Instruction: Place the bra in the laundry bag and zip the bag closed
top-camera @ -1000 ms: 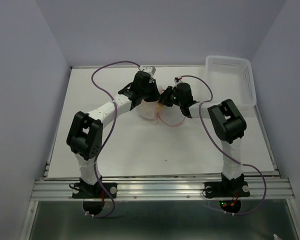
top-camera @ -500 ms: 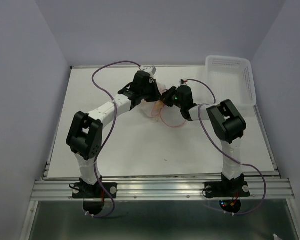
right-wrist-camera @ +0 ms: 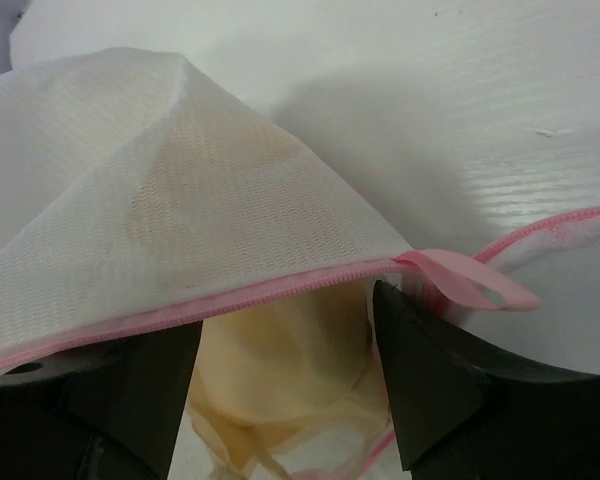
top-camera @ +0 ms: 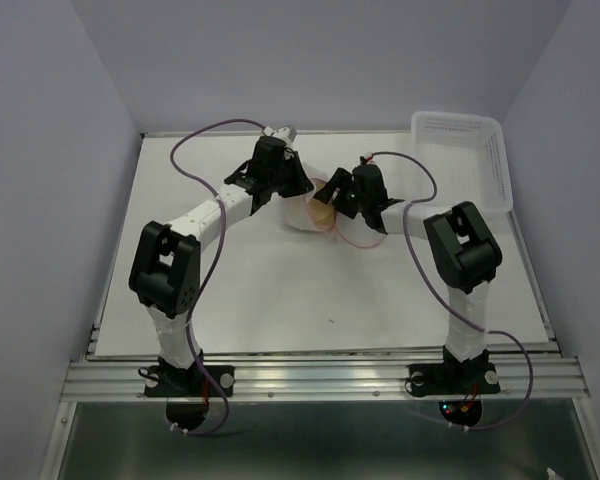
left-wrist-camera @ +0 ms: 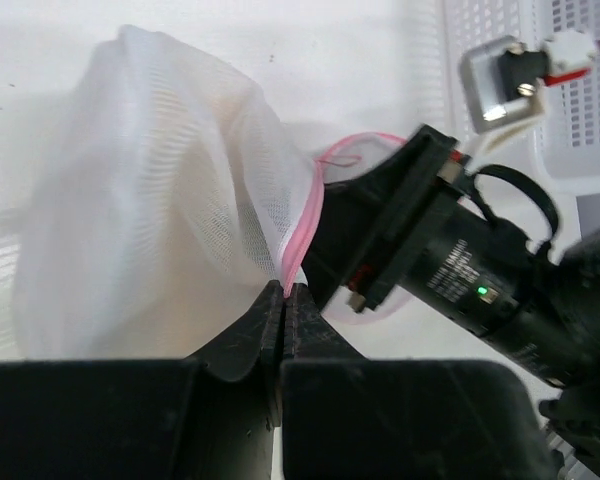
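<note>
Translucent white mesh laundry bag (right-wrist-camera: 180, 190); soft, perhaps satiny bra (right-wrist-camera: 280, 370).

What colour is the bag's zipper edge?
The zipper edge is pink, clearest in the right wrist view.

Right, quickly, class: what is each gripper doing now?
Left gripper: closed on the laundry bag, at its pink edge.
Right gripper: open, with the bra in the gap.

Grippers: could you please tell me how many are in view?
2. The left gripper is shut on the laundry bag; the right gripper stands open around the bra at its mouth.
</note>
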You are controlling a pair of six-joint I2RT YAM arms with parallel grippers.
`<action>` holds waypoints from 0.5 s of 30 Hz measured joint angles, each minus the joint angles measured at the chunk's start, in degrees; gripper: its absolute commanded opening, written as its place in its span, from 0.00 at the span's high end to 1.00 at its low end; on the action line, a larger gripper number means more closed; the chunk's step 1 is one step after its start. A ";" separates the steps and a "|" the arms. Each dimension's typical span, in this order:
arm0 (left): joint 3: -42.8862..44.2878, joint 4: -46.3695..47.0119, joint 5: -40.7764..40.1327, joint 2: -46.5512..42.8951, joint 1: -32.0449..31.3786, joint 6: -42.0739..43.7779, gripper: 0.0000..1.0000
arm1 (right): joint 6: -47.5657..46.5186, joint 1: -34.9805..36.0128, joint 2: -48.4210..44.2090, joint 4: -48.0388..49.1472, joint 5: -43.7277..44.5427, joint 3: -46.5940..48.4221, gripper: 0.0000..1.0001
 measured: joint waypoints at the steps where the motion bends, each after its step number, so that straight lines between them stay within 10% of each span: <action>1: 0.00 0.00 -0.07 0.00 0.46 -0.20 1.00 | -1.20 0.00 -0.96 -1.86 0.39 0.00 0.24; 15: 0.00 -0.04 -0.61 1.42 2.05 -1.18 1.00 | -17.25 -0.39 -22.97 -21.64 8.28 -5.92 0.02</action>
